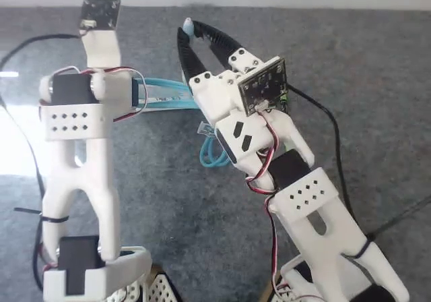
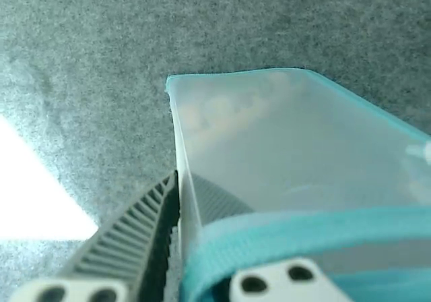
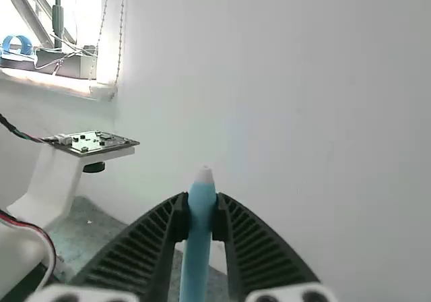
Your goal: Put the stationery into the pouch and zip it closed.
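Observation:
The pouch (image 2: 283, 147) is translucent with a teal edge, and my left gripper (image 2: 183, 197) is shut on its rim, one ribbed finger (image 2: 135, 238) outside and the other seen through the wall. From above, the pouch (image 1: 168, 93) sticks out sideways from the left arm's wrist toward the right arm. My right gripper (image 3: 201, 204) is shut on a light blue pen (image 3: 201, 241) whose tip points up past the fingertips. In the high view that pen (image 1: 188, 27) stands at the far end of the right gripper (image 1: 195, 36), above and beyond the pouch.
Grey felt mat (image 1: 168, 201) covers the table. A blue cord loop (image 1: 212, 155) lies under the right arm's wrist. Black cables (image 1: 337, 154) run along the right side and another at far left (image 1: 27, 46). A white wall (image 3: 303, 79) closes the back.

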Tool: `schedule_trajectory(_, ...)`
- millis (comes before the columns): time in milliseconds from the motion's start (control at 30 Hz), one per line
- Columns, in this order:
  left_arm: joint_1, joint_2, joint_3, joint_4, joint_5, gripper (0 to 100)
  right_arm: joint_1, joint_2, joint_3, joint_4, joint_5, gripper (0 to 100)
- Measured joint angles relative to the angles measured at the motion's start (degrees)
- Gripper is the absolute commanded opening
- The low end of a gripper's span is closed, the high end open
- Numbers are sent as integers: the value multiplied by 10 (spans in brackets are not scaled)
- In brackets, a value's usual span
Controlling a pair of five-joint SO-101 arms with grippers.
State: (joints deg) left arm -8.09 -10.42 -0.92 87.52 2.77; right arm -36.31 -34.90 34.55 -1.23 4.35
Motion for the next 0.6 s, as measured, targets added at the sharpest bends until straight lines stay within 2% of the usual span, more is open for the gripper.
schedule_trajectory(167,0,0,9,-10,0,11,-1,-28,-19,30,2,6)
schedule_trajectory(433,1,-7,33,-42,0,11,-2,-36,-141,144,2,6)
schedule_trajectory(600,1,-7,39,-53,0,11,-6,-55,-156,205,-12,6)
